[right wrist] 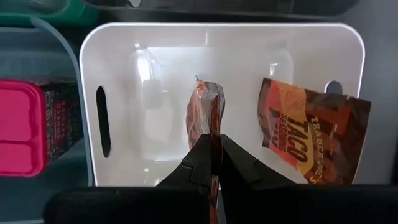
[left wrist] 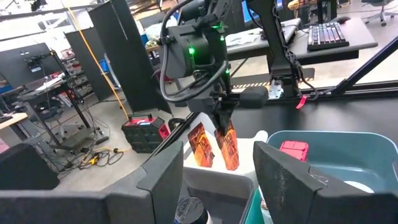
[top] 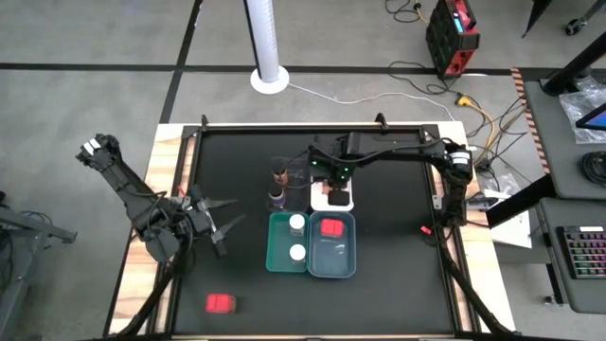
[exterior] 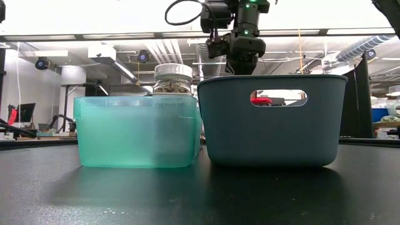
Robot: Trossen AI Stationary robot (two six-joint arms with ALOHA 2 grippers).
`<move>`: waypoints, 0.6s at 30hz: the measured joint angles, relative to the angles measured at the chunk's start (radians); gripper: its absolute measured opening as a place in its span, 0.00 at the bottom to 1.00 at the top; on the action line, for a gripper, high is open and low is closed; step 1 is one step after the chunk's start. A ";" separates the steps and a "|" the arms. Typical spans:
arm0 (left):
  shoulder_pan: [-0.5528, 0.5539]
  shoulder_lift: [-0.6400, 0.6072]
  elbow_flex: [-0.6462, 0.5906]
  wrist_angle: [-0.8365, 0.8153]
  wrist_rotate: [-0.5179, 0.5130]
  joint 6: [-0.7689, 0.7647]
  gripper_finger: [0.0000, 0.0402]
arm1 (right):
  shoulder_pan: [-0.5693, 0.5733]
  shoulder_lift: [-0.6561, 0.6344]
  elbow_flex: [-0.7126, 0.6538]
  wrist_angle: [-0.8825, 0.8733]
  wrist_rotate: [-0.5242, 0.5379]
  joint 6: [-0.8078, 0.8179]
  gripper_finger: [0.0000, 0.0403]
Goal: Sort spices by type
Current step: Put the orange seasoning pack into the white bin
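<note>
the right gripper (right wrist: 212,163) is pinching a thin, crinkly taco seasoning packet (right wrist: 208,118) by its edge, dangling it over the glossy white tray (right wrist: 155,37), where the matching packet (right wrist: 314,134) is leaning. lowering further before releasing should be landing it flat inside. the left gripper (top: 220,225) is waiting half open near the table's left edge, holding nothing.

Of the 2 orange-red packets, 1 (right wrist: 209,121) hangs edge-on, pinched above the white tray, while the other (right wrist: 314,134), printed "TACO", leans inside that tray. 2 white-capped jars (top: 297,224) stand upright in the teal tray at 6 o'clock of the brown-capped bottle (top: 279,173) and purple bottle (top: 276,197). 1 red box (top: 331,227) lies flat in the grey-blue tray; the other (top: 221,303) lies on the table, well apart at 7 o'clock.
</note>
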 joint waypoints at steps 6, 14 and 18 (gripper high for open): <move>0.000 0.000 0.000 -0.008 0.000 0.000 0.44 | 0.000 0.000 -0.001 0.030 0.000 -0.026 0.02; 0.000 0.000 -0.002 -0.008 0.000 0.000 0.44 | 0.000 0.000 -0.002 0.025 0.000 -0.017 0.02; 0.000 0.000 -0.002 -0.007 0.000 0.000 0.44 | 0.000 0.000 -0.002 0.001 0.000 -0.005 0.02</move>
